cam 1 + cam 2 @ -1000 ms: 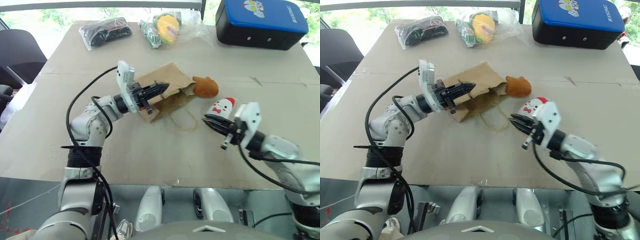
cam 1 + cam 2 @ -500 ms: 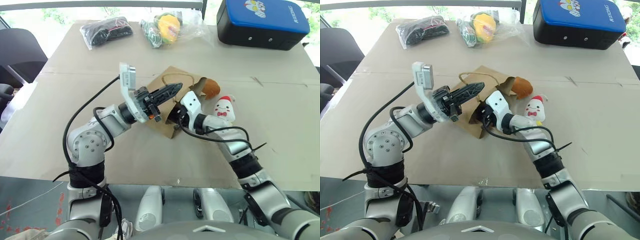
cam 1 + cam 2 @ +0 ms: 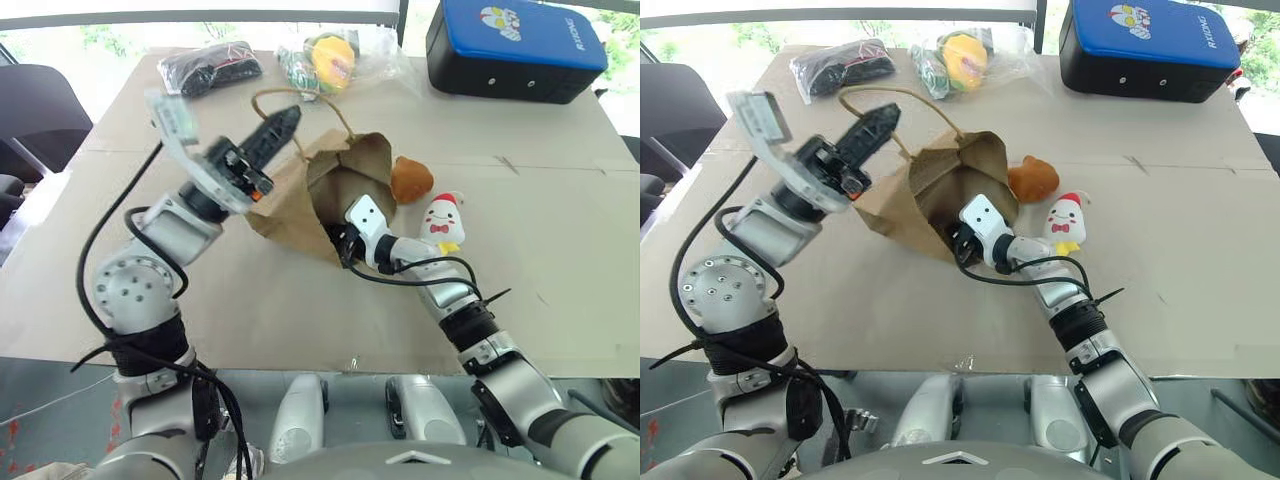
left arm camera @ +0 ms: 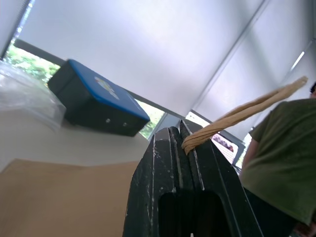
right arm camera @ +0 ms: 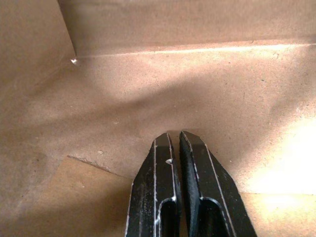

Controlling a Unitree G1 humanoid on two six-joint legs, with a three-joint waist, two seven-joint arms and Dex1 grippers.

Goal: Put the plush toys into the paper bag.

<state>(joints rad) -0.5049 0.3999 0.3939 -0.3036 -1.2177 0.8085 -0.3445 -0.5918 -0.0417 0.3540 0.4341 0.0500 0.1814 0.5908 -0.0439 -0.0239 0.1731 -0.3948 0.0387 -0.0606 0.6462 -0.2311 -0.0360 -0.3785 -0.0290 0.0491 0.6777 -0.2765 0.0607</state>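
Neither plush toy is bagged yet: the cat head (image 3: 411,179) and chick (image 3: 442,222) lie right of the paper bag (image 3: 310,195), whose handle (image 4: 242,115) is pinched by the left gripper (image 3: 276,128) while the closed, empty right gripper (image 5: 174,140) is pushed inside its mouth.

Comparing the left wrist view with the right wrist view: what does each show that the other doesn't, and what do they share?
Left wrist view alone: the left gripper shut on the bag's handle, a blue case, a clear plastic bag, and a person in a green shirt.

Right wrist view alone: the right gripper, shut and holding nothing, with the bag's inner walls and a fold line ahead of it.

Shared: the brown paper bag, seen from outside in one and from inside in the other.
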